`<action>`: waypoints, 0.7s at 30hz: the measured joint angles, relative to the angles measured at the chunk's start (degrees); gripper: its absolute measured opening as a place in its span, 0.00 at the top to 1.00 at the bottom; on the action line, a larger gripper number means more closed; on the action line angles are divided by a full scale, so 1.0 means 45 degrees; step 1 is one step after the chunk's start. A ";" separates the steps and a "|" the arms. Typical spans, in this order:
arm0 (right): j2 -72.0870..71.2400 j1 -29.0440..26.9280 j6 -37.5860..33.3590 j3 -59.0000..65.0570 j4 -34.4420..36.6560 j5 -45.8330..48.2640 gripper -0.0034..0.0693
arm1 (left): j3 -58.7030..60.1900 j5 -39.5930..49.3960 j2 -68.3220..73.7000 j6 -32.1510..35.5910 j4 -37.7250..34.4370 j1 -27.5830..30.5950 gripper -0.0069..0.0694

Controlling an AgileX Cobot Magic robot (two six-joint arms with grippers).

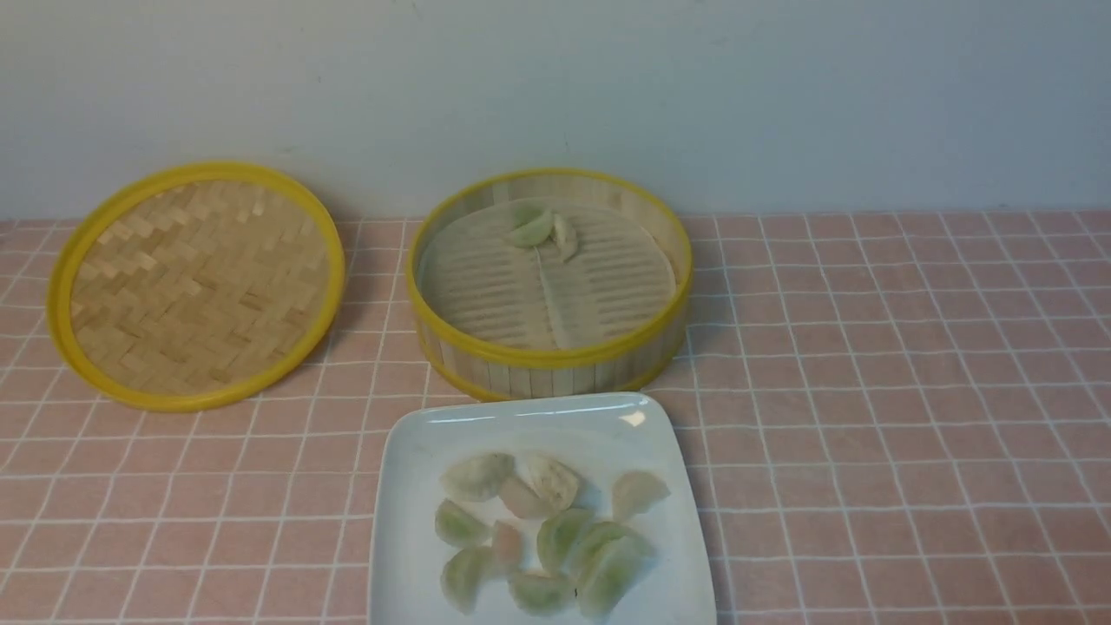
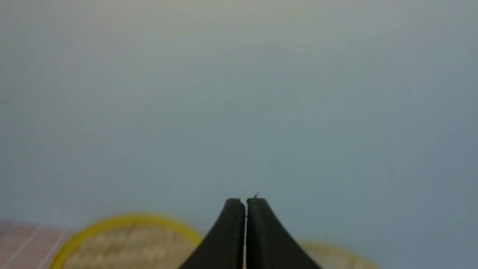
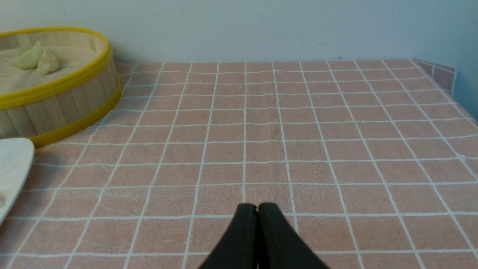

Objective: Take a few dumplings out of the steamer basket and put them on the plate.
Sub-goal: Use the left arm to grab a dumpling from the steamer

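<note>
The steamer basket [image 1: 548, 356] stands at the back middle of the table, with two dumplings [image 1: 542, 228] lying near its far wall. In front of it, the white plate [image 1: 408, 521] holds several dumplings [image 1: 555, 531]. Neither gripper shows in the front view. My left gripper [image 2: 245, 201] is shut and empty, raised and facing the wall, with the basket's rim [image 2: 336, 250] blurred behind it. Over the bare cloth to the right of the basket [image 3: 56, 108] and plate corner [image 3: 15, 160], my right gripper [image 3: 257, 206] is shut and empty.
A flat woven lid with a yellow rim [image 1: 198, 285] lies left of the basket; it also shows blurred as the lid [image 2: 123, 243] in the left wrist view. A pink checked cloth [image 1: 911, 391] covers the table. A pale wall runs along the back.
</note>
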 joint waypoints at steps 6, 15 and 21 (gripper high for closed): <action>0.0000 0.0000 0.0000 0.0000 0.0000 0.0000 0.97 | -0.4883 0.5784 0.5397 0.2724 -0.0263 -0.1456 0.92; 0.0000 0.0000 -0.0086 0.0000 0.0000 -0.0016 0.97 | -1.1344 0.7548 1.2349 0.5734 -0.1006 -0.3154 0.92; 0.0000 0.0000 -0.0090 0.0010 0.0000 -0.0027 0.97 | -1.5792 0.9321 1.6149 0.7278 -0.2079 -0.3239 0.92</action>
